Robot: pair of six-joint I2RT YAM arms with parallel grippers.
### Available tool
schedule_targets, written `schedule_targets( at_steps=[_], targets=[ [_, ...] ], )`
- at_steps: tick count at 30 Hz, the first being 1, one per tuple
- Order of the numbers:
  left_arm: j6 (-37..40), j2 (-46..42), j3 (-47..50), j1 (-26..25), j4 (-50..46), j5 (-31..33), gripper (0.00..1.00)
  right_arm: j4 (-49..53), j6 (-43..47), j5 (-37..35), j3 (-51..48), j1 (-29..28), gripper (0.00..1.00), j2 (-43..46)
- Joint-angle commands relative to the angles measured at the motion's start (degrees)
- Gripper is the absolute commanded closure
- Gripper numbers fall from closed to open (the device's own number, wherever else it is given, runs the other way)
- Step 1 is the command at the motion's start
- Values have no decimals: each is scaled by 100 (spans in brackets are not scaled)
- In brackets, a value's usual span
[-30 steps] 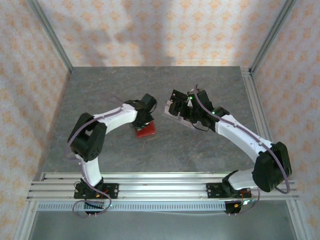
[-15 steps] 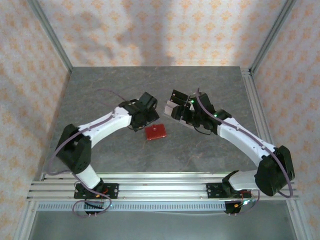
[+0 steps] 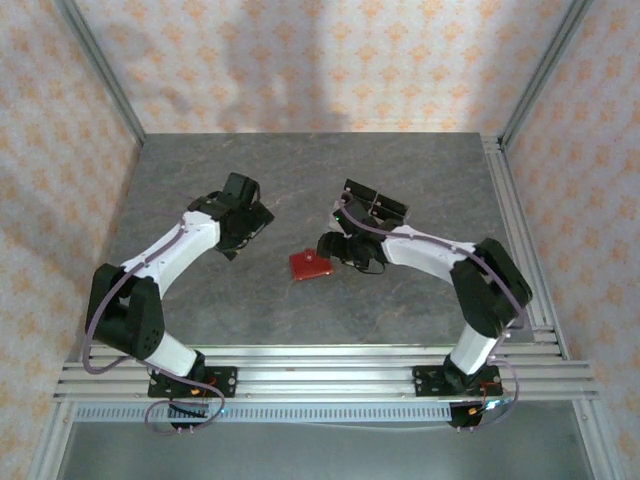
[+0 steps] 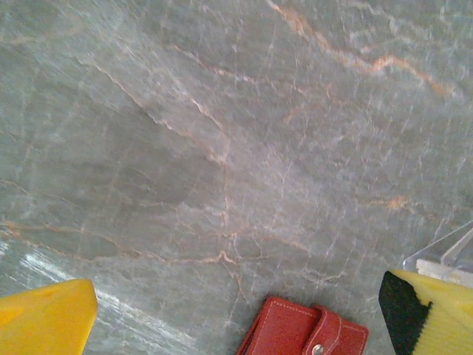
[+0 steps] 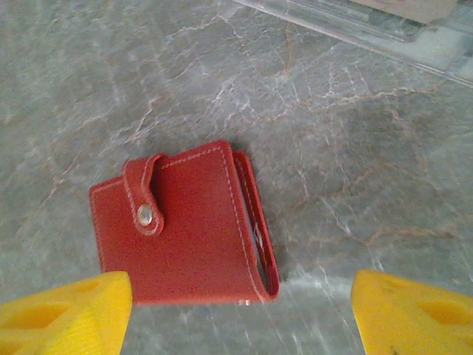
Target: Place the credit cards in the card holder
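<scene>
- Grey marbled tabletop sits inside an enclosure with cream walls patterned in orange and metal corner posts.
- We see the card holder, a small red wallet, lying flat and snapped shut near the table's middle.
- The right gripper hovers close above the card holder, its yellow fingers spread wide to either side and touching nothing.
- The left gripper hangs to the card holder's left, fingers fully apart and empty.
- The credit cards seem to rest on a clear stand just beyond the card holder.
- We judge the step in hand to be gripping the card holder. The gripper should lower squarely and pinch across the edges, staying off the snap tab so the holder can be opened.
</scene>
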State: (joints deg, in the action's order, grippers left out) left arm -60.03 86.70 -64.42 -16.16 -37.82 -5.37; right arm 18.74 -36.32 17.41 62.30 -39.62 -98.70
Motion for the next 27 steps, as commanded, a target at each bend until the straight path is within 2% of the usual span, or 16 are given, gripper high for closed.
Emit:
schedule_targets(
  at_steps=[1, 14, 22, 27],
  targets=[
    [211, -182, 107, 138, 48, -260, 0, -262, -269, -352, 265, -43, 22, -337],
    [362, -320, 317, 813, 317, -865, 0, -209, -605, -269, 875, -595, 23, -1095],
    [486, -193, 213, 1192, 424, -1224, 0, -601, -1203, 117, 970, -1488, 23, -924],
    [565, -35, 76, 1445, 518, -1469, 0, -350, -955, 140, 1171, -1858, 23, -657]
  ],
)
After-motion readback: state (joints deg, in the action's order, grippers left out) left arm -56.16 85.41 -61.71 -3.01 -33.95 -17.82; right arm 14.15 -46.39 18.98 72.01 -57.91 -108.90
